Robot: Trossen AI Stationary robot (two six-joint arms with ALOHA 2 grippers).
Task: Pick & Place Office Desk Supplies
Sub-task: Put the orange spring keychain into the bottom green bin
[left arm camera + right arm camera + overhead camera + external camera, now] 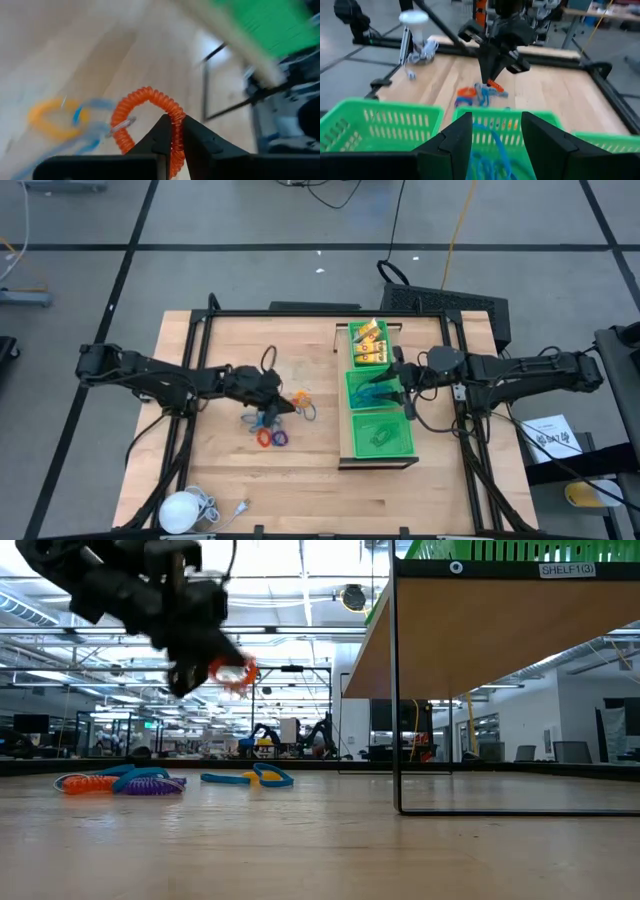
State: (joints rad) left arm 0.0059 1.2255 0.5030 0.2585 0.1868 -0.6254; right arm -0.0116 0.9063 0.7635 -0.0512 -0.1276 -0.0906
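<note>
So the left gripper (172,132) has its fingers pinched tight on an orange coiled ring (145,112), holding it up off the wooden table (300,480), clear of the surface in the low view. Right under and next to it is the rest of the loose pile: red and purple rings (273,438) lying side by side, a blue clip-like piece (245,777) and a yellowish ring (50,117) further along.

Over on the other side, the right gripper (492,132) hangs over the middle compartment of the green mesh tray (380,442) with its fingers spread apart, nothing between them. Blue clip-like stuff (375,392) is already sitting in that middle compartment, and the yellow packets (368,342) are in the far one. The tray sits on a raised shelf (500,630).

A white round object with a cord (185,508) sits at the near left corner of the table, well apart from everything.
</note>
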